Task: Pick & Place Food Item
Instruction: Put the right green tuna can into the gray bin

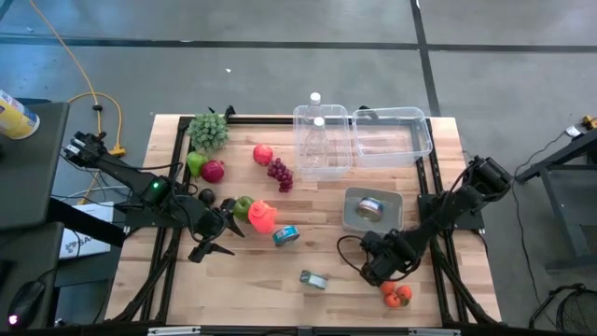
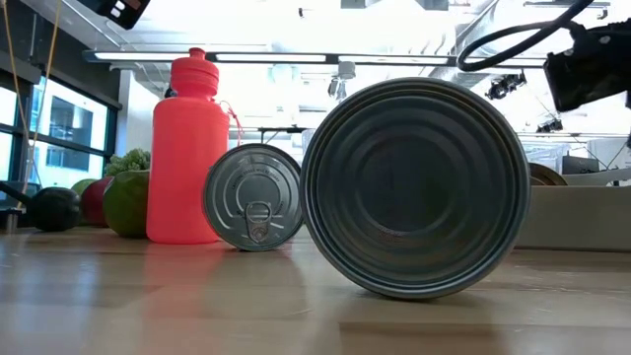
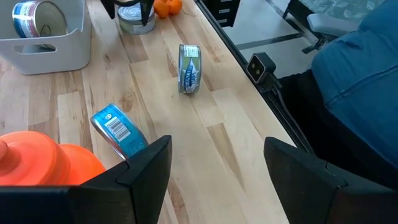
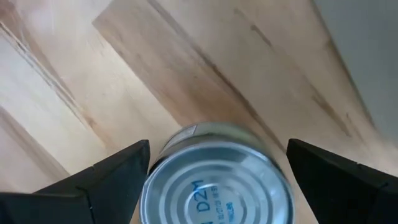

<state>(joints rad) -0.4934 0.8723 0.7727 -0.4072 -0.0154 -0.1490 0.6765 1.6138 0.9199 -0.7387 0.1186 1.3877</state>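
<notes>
Overhead, my right claw [image 1: 381, 269] hangs low near the table's front edge, the small oranges [image 1: 396, 294] just beside it. Through my right wrist view, my fingers [image 4: 106, 177] stand spread, with a silver can [image 4: 214, 177] lying between them, unpinched.

Left gripper [image 3: 214, 171] fingers spread apart over wooden table [image 3: 205, 124]; nothing held. Blue-labelled can [image 3: 118, 129] lies beside orange bottle [image 3: 46, 158]. Second can [image 3: 189, 68] lies near table edge. White bin [image 3: 46, 46] holds a can [image 3: 37, 18]
</notes>
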